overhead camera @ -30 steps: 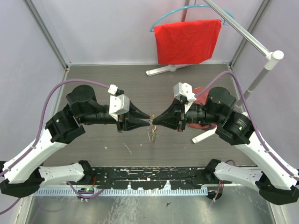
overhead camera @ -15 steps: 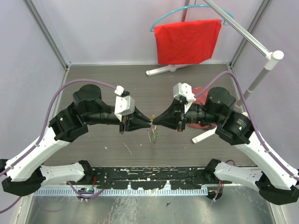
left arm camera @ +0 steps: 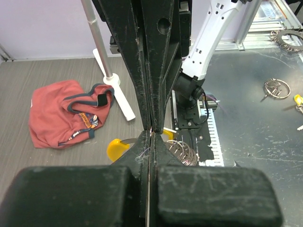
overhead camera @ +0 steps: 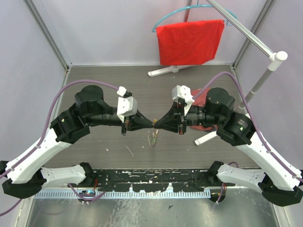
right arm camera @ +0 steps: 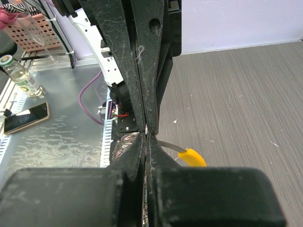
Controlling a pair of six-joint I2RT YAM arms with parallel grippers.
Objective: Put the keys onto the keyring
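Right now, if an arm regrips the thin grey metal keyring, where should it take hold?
Probably the keyring's grey curved section by the yellow key head, jutting sideways clear of the shut fingers. Come from the crumpled red shirt's side, where it sticks out.

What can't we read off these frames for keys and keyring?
- Tiny flat keys: top view, too small to separate from the dangling thin grey keyring.
- Key's yellow plastic head: wrist views, partly behind shut jaws.
- Which holds it, left gripper or right gripper: touching tips hide the pinch.
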